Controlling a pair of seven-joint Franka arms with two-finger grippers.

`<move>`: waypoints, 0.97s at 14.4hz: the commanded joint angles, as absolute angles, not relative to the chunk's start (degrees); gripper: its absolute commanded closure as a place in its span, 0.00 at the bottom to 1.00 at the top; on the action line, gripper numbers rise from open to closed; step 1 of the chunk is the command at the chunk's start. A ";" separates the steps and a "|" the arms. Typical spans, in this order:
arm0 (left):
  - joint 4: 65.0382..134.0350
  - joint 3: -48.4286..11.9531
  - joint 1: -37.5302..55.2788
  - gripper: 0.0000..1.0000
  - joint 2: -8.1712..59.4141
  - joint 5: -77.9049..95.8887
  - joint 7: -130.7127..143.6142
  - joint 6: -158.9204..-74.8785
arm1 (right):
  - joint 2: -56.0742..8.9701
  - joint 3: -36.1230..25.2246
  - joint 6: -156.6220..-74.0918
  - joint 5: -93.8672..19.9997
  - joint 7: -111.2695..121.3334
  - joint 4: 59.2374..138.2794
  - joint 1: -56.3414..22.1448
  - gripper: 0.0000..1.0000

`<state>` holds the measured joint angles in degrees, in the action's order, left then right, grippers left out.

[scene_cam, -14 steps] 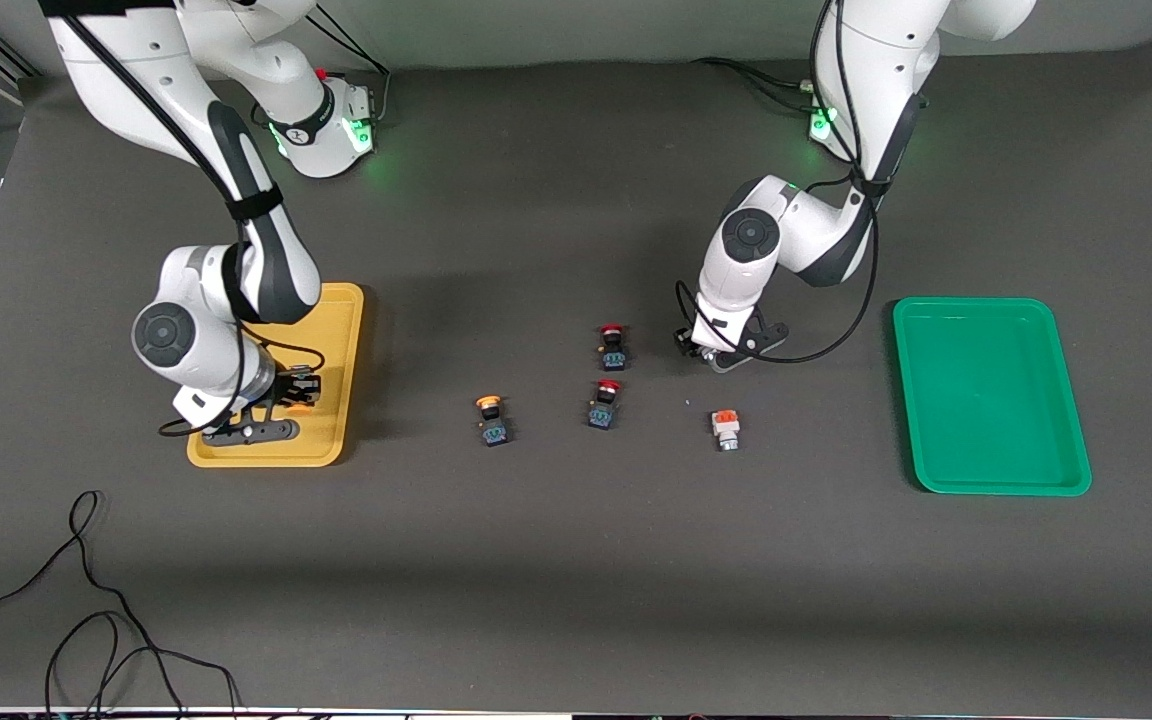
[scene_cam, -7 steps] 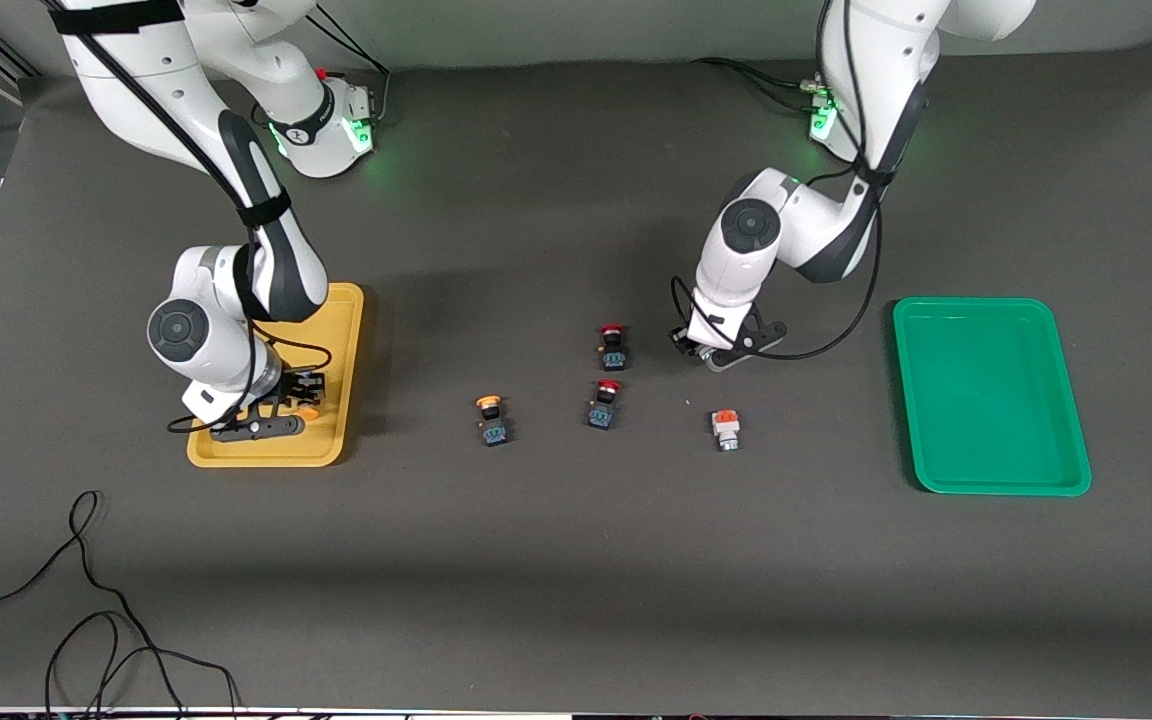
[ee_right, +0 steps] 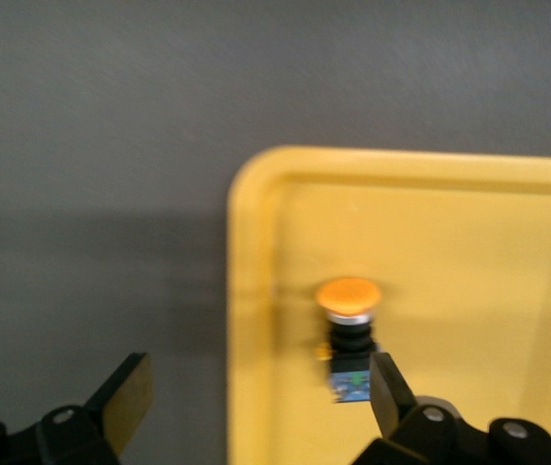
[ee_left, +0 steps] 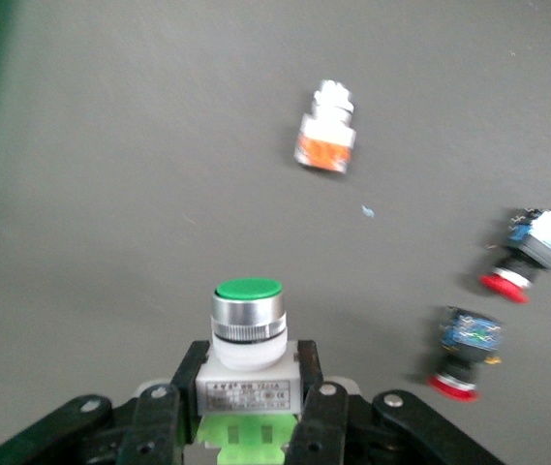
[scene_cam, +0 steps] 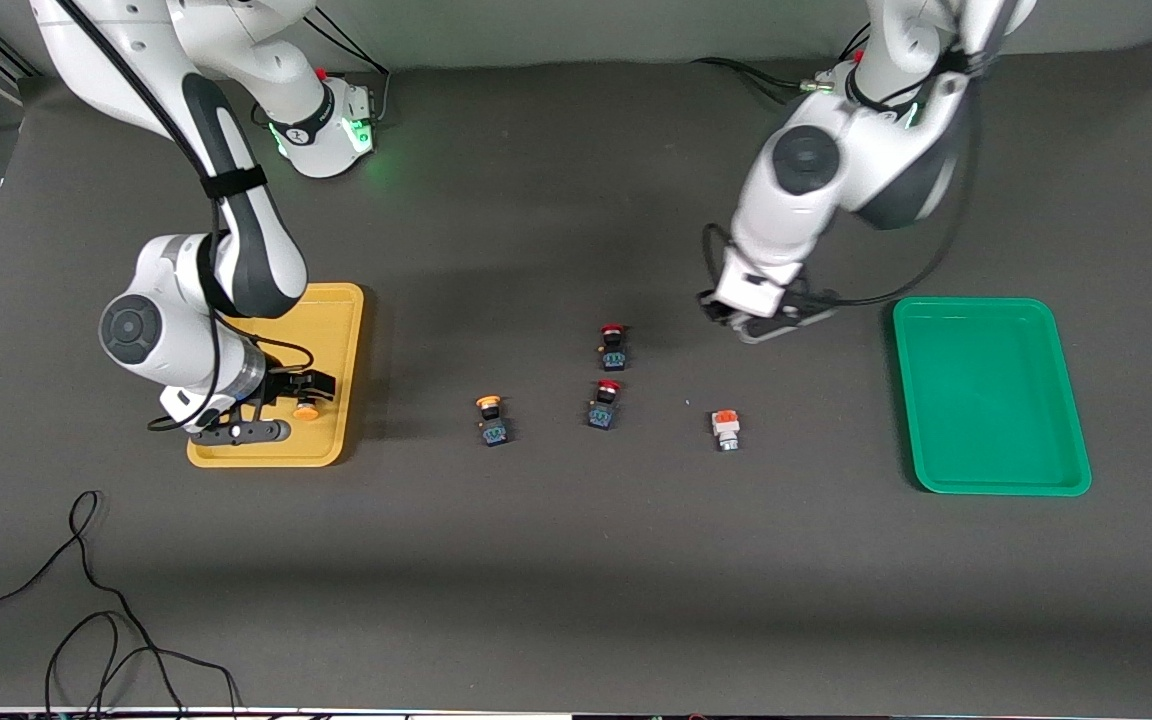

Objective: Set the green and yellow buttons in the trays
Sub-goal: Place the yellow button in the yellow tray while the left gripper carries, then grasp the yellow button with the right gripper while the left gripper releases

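The green button (ee_left: 248, 295), with a round green cap on a white body, sits between the fingers of my left gripper (ee_left: 248, 407), which is shut on it. That gripper (scene_cam: 754, 322) hangs over the dark table beside the green tray (scene_cam: 1066, 400), and the held button is hidden in the front view. My right gripper (scene_cam: 298, 398) is open over the yellow tray (scene_cam: 336, 320). A yellow-capped button (scene_cam: 306, 411) lies in that tray, apart from the near fingertip (ee_right: 386, 387) in the right wrist view. A second yellow button (scene_cam: 491, 418) lies on the table.
Two red-capped buttons (scene_cam: 612, 345) (scene_cam: 604, 402) and an orange-capped white button (scene_cam: 725, 428) lie mid-table between the trays. Black cables (scene_cam: 86, 620) trail near the front edge at the right arm's end.
My right gripper opened and let the yellow button go in the yellow tray. My left arm rose with the green button and moved toward the green tray.
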<state>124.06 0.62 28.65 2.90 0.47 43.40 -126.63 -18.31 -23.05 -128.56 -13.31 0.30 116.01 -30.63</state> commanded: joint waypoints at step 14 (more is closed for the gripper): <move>120.32 0.62 -4.75 1.00 24.16 -2.75 -14.15 -142.37 | -40.24 -22.41 -143.16 -18.11 -19.34 102.66 -51.68 0.00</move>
